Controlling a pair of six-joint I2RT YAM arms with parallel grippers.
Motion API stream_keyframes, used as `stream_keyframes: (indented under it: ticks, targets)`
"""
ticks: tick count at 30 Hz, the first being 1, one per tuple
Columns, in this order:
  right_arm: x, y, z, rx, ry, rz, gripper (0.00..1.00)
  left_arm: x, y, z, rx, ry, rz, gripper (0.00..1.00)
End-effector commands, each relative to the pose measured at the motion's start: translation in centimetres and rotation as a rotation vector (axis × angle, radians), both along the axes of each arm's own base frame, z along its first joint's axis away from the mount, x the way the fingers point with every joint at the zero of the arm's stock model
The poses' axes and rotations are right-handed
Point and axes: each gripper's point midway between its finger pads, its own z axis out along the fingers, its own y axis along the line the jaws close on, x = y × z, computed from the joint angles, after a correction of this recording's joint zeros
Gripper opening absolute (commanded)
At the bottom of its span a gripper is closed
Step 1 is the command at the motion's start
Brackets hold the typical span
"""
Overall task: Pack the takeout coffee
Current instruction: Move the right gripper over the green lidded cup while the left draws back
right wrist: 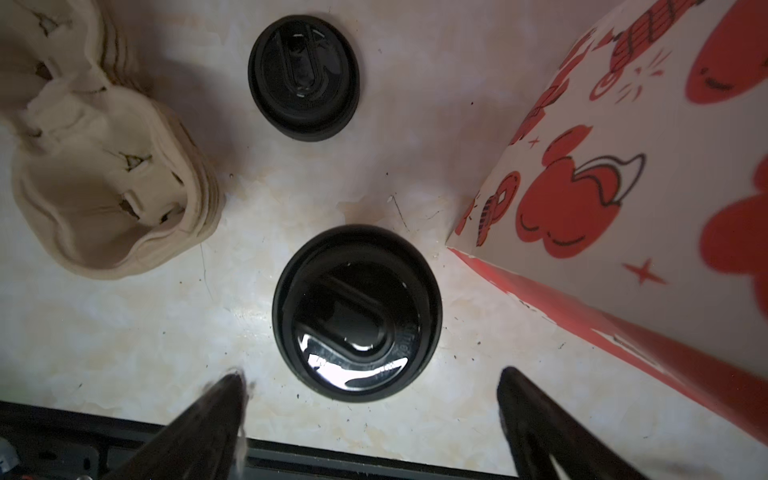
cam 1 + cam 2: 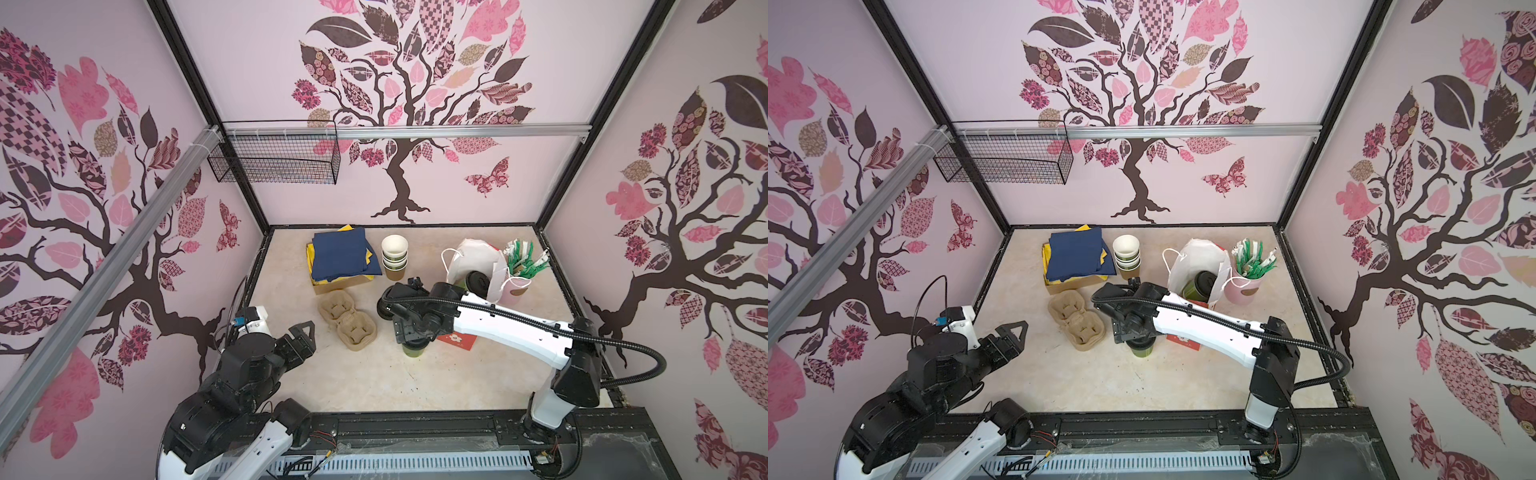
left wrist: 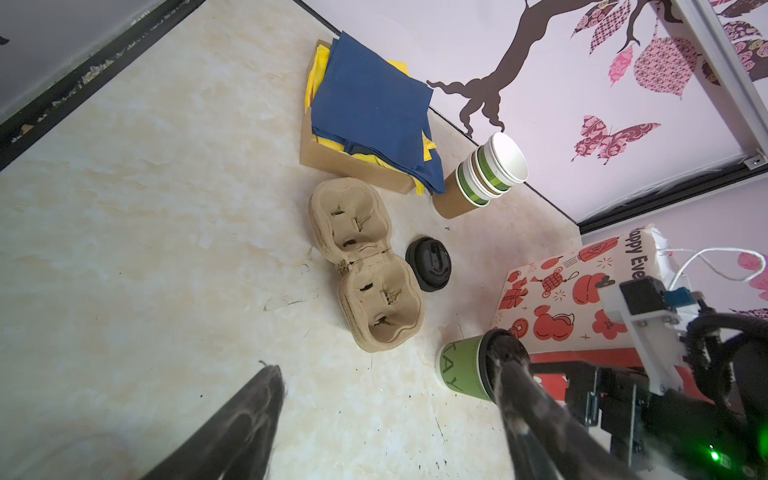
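Green paper under a black sip lid, one takeout cup (image 2: 413, 352) stands upright on the table (image 2: 374, 386), between the pulp carrier stack (image 2: 347, 318) and the red-printed white bag (image 2: 1200, 253). The right gripper (image 1: 372, 376) hangs directly above it, jaws wide apart. The second lidded cup (image 2: 1202, 282) sits inside that bag. The left gripper (image 2: 305, 332) hovers near the carriers, jaws apart, empty.

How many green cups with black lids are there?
2. One cup stands on the table beneath the right hand; the other cup sits inside the white bag. More may hide there.
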Motion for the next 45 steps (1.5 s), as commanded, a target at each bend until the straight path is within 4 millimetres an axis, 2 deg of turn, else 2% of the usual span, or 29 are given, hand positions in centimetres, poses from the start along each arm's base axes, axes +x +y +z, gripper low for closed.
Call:
stream_keyframes:
  ticks: [1, 7, 14, 24, 34, 45]
  targets:
    - [0.2, -0.3, -1.5, 0.02, 0.048, -0.169, 0.95, 0.3, -0.2, 0.1, 0.022, 0.0, -0.014, 0.84]
    - [0.2, 0.0, -2.9, 0.05, 0.102, -0.174, 0.9, 0.9, -0.6, 0.0, 0.032, 0.004, -0.019, 0.85]
    - [-0.3, 0.3, -3.7, 0.038, 0.142, -0.147, 0.89, 1.3, -0.9, -0.1, 0.033, 0.008, -0.024, 0.85]
    - [-0.5, -0.1, -4.4, 0.008, 0.156, -0.144, 0.79, 1.6, -1.1, -0.1, 0.029, 0.009, -0.026, 0.85]
    - [-0.5, -0.6, -4.7, -0.031, 0.159, -0.148, 0.85, 1.6, -1.2, 0.1, 0.027, 0.007, -0.028, 0.85]
    - [-0.2, 0.0, -3.5, -0.019, 0.151, -0.122, 0.85, 1.8, -1.3, 0.1, 0.029, 0.008, -0.03, 0.85]
